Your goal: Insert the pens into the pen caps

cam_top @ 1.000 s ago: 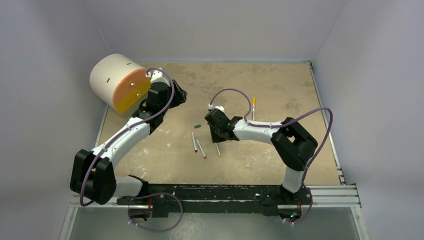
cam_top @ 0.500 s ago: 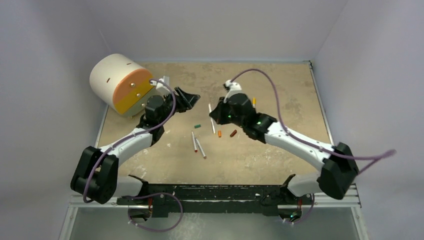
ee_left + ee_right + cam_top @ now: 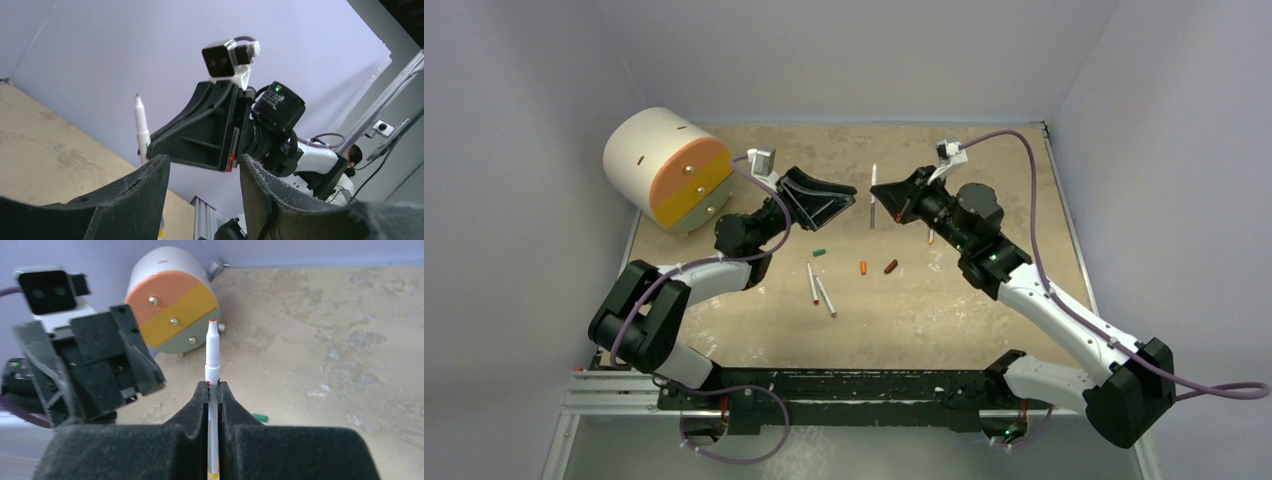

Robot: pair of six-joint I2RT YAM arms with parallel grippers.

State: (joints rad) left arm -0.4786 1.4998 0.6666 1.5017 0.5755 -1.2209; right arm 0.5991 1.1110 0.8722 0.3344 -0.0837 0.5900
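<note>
One tan worktop [image 3: 764, 330] carries everything in front of you. At its far left corner a big white drum [image 3: 649, 150] lies on its side, its round face banded orange, yellow and grey-green and turned toward the middle. Your two arms come in from the near edge and meet over the far middle. Their tools are above the worktop, facing each other but apart.

Your left tool [image 3: 834, 203] is spread wide, and its wrist camera looks through the gap between the fingers [image 3: 135, 200] straight at the other tool. Your right tool [image 3: 876, 190] is pressed together on a white pen [image 3: 874, 215]. It pinches the barrel so the pen stands roughly upright, with the bare nib at the top.

Nearer you, around the middle of the worktop, a red-ended pen [image 3: 812, 283] and a grey-ended pen [image 3: 825, 296] lie just beside each other. Three caps lie loose close by. A green cap [image 3: 819, 252] sits just beyond those two pens. An orange cap [image 3: 863, 267] lies to their right, with a dark red-brown cap [image 3: 891, 266] near it, further right.
</note>
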